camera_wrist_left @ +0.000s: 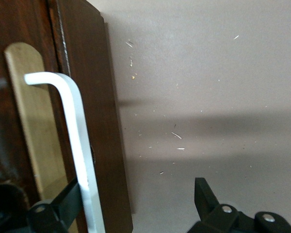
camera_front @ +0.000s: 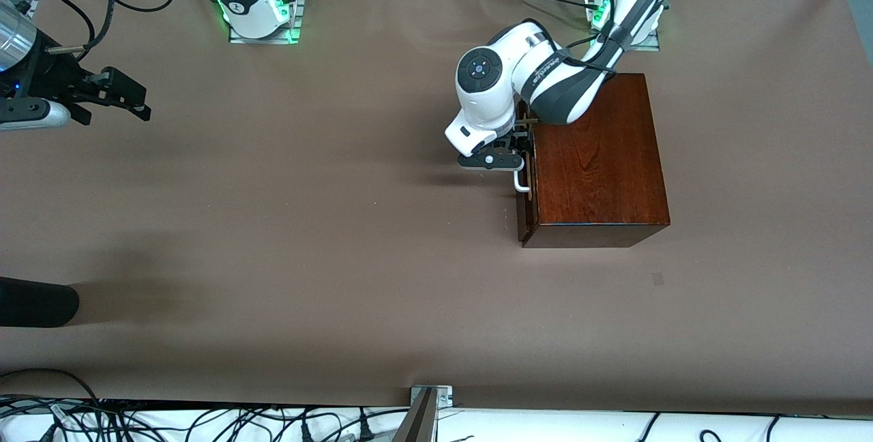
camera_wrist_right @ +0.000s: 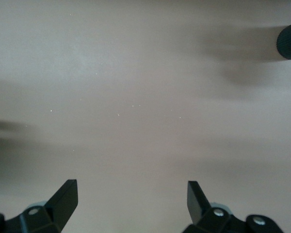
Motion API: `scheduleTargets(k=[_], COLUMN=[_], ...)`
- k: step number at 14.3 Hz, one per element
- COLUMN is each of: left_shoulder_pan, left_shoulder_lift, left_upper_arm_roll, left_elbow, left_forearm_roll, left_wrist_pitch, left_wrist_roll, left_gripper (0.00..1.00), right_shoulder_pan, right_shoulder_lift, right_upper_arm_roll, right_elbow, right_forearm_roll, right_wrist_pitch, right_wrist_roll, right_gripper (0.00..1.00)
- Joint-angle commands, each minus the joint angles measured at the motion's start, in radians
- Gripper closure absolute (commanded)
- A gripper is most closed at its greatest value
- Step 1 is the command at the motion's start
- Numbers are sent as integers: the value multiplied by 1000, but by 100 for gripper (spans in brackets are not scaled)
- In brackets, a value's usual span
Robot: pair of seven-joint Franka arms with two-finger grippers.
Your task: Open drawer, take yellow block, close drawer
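Low down, left gripper (camera_front: 522,155) straddles drawer (camera_front: 523,176) handle (camera_wrist_left: 77,145) — open.

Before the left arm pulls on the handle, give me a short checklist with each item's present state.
1. Drawer shut, front flush with the wooden box: ok.
2. Left gripper at the white handle: ok.
3. Jaws open, one finger tucked between bar and drawer front, the other clear of it: ok.
4. Jaws closed on the handle: not ok, not yet gripped.
5. Bare table in front of the drawer for it to slide out: ok.
6. Right gripper waiting open over the right arm's end of the table, away from the box: ok.
7. Yellow block inside: cannot tell, drawer closed.
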Motion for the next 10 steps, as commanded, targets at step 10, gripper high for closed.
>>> scheduleTargets(k=[10], left_shoulder_pan=[-86], left_shoulder_lift=[84], left_upper_arm_roll=[1], left_elbow=[4], left_forearm_roll=[102], left_wrist_pitch=[109], left_wrist_roll=[-96], left_gripper=[0], right_shoulder_pan=[-9], right_shoulder_lift=[-11], right_upper_arm_roll=[4], right_elbow=[10], right_forearm_roll=[16], right_wrist_pitch=[-61], right_wrist_roll=[-4], right_gripper=[0])
